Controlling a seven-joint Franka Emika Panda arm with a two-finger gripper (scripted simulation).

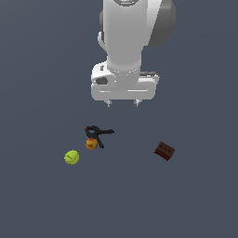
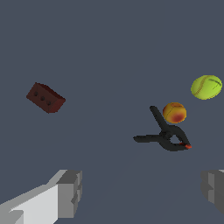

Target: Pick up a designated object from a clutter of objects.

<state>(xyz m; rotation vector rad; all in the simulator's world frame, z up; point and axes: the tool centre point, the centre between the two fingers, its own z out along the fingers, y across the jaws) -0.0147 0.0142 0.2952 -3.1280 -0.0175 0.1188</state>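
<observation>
Orange lump (image 1: 91,144) touching black clamp (image 1: 97,133), ball (image 1: 71,157) nearby, block (image 1: 164,151) well apart; pincer (image 1: 123,103) spread wide above, holding nothing.

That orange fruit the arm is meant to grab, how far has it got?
Nothing looks done yet: the orange fruit sits on the floor against the black clamp, near the green ball. In hand: the gripper hangs open and empty above the clutter. Left: lowering onto the fruit, closing and lifting it, probably minding the clamp beside it.
</observation>
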